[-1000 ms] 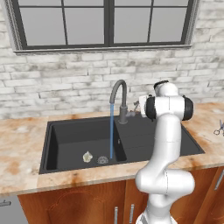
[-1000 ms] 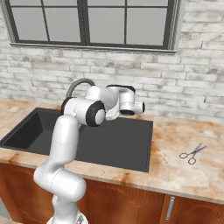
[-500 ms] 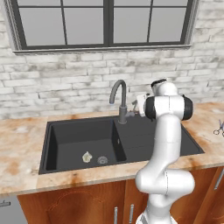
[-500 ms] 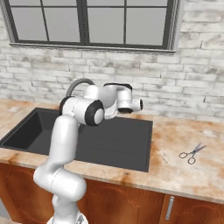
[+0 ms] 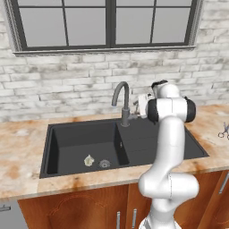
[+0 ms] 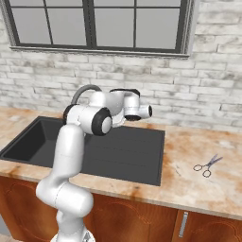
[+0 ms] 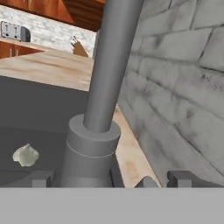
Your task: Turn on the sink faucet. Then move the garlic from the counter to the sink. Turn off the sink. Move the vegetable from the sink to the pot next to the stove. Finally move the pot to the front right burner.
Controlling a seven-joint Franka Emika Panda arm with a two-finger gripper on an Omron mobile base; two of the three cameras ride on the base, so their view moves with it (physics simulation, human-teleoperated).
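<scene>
Left base view shows the water stream gone from the sink faucet, garlic in the sink, gripper wide open and empty: shut-off complete, retrieval follows.

I stood at the counter, my white arm rising in front of the black sink beneath a dark-framed window set in a pale brick wall. My hand reached toward the base of the sink faucet, just beside it; my fingers were spread apart. No water ran from the arched spout. The garlic lay on the basin floor just beside the round drain. Scissors rested at the counter's far right edge.
</scene>
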